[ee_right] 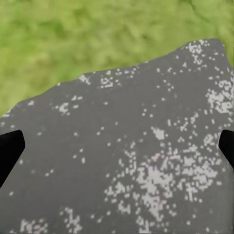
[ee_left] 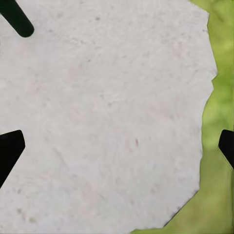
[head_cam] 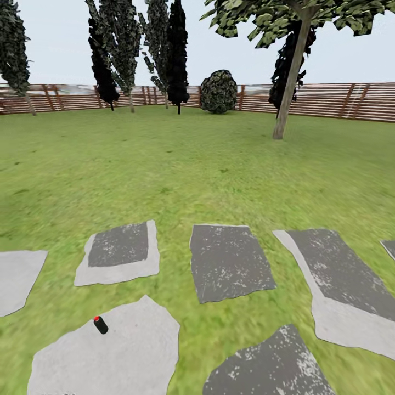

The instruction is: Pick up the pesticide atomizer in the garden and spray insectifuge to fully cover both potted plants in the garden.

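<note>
The small dark cylinder with a red tip (head_cam: 100, 325) lying on the pale stepping slab (head_cam: 131, 356) is most likely the pesticide atomizer; it may be the same dark rod at the corner of the left wrist view (ee_left: 17, 18), though that is too cropped to be sure. A grab made from this height could also roll it off the pale stepping slab into the lawn (head_cam: 181, 170).

Left gripper (ee_left: 117, 144) hangs over that slab with jaws spread wide and empty; right gripper (ee_right: 117, 144), likewise spread, hangs over a dark speckled slab (ee_right: 146, 161).

Beyond the pale slab lie more grey slabs, then open grass up to a brown slatted fence (head_cam: 329, 99), cypress-like trees and a round bush (head_cam: 218, 91). I can make out no potted plants from this spot.
</note>
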